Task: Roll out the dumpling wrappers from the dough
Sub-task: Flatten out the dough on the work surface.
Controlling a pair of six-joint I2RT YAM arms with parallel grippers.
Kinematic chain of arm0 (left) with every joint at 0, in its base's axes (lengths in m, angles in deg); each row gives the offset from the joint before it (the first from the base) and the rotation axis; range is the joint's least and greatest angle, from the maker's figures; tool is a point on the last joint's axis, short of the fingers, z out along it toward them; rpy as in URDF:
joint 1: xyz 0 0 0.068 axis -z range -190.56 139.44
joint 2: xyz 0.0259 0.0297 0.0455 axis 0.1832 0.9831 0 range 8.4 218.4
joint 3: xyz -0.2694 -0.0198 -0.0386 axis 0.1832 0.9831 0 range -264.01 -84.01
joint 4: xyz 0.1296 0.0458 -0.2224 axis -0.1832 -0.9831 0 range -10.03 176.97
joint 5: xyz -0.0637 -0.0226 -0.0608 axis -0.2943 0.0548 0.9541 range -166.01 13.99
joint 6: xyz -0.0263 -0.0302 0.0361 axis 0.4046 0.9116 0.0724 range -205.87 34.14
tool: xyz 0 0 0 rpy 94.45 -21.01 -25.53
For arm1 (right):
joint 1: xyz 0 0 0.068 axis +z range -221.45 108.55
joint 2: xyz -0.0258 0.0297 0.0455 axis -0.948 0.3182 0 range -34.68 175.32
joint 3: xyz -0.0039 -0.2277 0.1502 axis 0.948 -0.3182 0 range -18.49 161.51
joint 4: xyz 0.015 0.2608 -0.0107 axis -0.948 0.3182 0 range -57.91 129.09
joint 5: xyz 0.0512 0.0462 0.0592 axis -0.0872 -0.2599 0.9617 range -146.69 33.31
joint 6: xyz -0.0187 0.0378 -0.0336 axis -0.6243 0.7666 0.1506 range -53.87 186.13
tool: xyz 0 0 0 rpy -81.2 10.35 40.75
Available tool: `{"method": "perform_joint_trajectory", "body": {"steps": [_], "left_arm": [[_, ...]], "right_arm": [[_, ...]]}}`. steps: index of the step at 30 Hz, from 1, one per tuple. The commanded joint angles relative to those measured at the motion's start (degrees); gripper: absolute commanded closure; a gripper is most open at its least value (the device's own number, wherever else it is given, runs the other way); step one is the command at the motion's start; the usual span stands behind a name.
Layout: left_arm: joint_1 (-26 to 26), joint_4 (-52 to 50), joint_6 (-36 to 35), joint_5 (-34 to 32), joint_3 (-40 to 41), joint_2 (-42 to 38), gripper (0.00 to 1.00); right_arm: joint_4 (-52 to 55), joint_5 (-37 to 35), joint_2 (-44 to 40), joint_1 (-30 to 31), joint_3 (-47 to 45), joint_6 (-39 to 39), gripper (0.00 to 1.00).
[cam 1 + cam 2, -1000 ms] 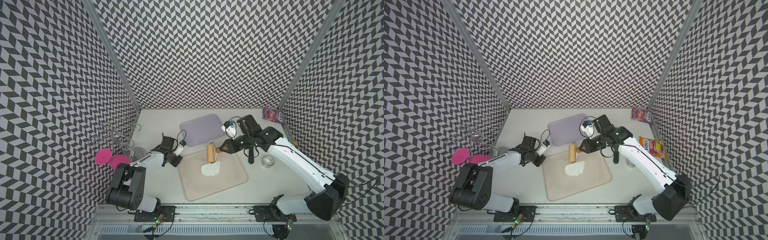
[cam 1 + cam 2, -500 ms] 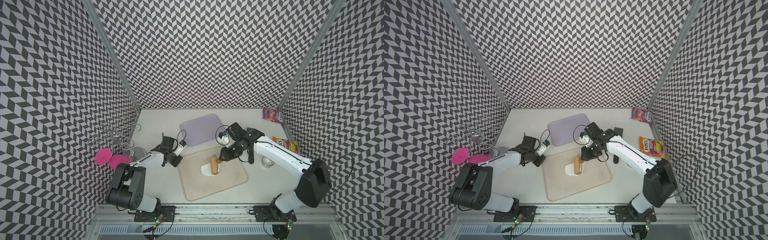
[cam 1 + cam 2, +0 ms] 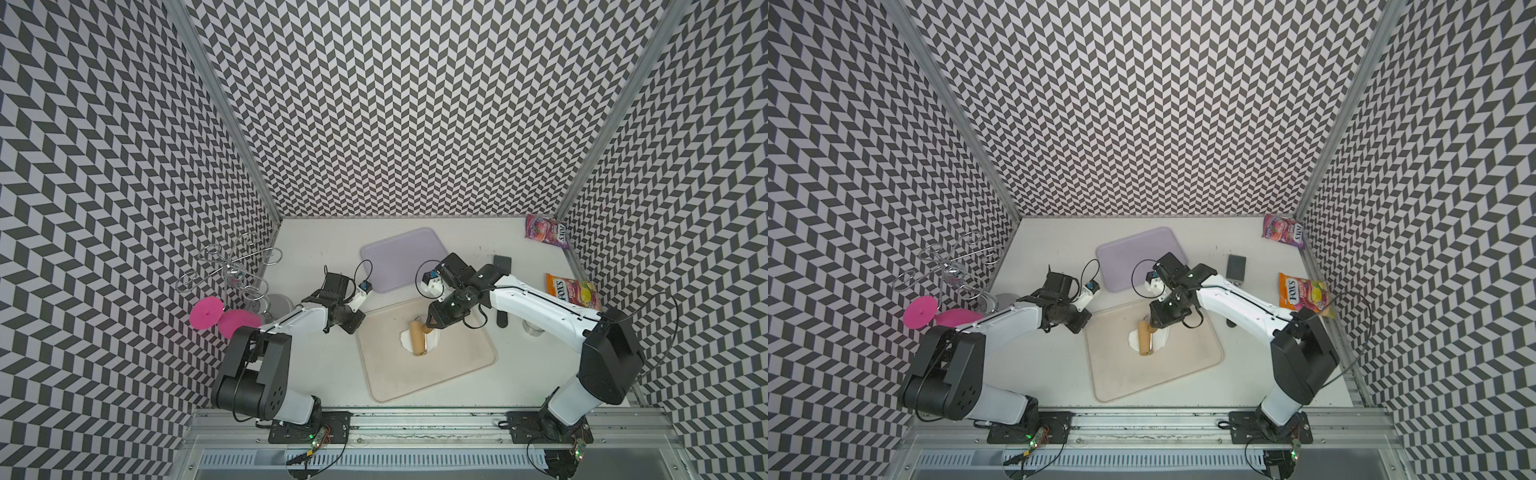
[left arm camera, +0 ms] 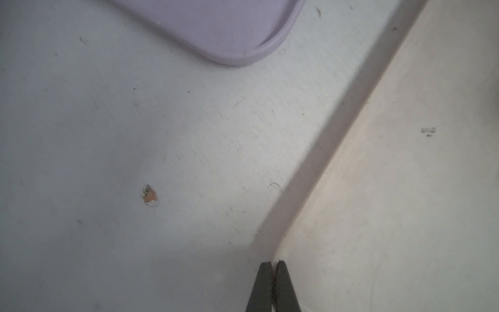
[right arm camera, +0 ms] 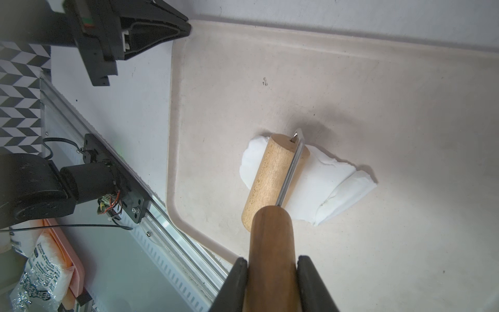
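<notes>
Chevron-walled table (image 3: 324,374); dough (image 3: 432,342) lies under the roller (image 3: 417,340) on the mat (image 3: 457,374), 7 o'clock of the right gripper (image 3: 430,328), which clamps the handle (image 5: 270,243). Left gripper (image 4: 272,263) closed, empty, by the mat.

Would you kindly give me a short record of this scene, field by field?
left tool: shut, empty, tips at the edge of the board
right tool: shut on the handle of the roller
roller: lying across the dough
dough: flattened, ragged white sheet, not round, on the board, partly under the roller
tray: purple, beyond the board
</notes>
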State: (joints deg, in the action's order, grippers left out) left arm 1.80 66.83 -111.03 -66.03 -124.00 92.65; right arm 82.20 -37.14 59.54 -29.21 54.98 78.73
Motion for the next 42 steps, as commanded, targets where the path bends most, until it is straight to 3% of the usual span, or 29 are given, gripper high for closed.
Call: {"method": "perform_joint_trajectory", "body": {"steps": [1, 9, 19, 30, 42], "left_arm": [[-0.06, -0.78, -0.66, -1.03, 0.33, 0.60, 1.00], [-0.05, -0.69, -0.67, -1.10, 0.41, 0.74, 1.00], [-0.06, -0.77, -0.72, -0.59, 0.35, 0.73, 1.00], [-0.06, -0.60, -0.76, -0.12, 0.61, 0.59, 1.00], [-0.06, -0.56, -0.60, 0.40, 0.84, 0.22, 1.00]], "right_arm": [[-0.58, -7.72, 5.60, 1.77, -3.07, 0.52, 1.00], [-0.66, -12.69, 9.57, 4.45, -1.62, 2.05, 1.00], [-2.75, -12.34, 13.72, 6.63, -0.98, 2.84, 1.00], [-8.69, -0.22, 11.97, 6.50, -1.21, 0.84, 1.00], [-11.44, 5.11, 9.35, 5.42, -2.02, -0.64, 1.00]]}}
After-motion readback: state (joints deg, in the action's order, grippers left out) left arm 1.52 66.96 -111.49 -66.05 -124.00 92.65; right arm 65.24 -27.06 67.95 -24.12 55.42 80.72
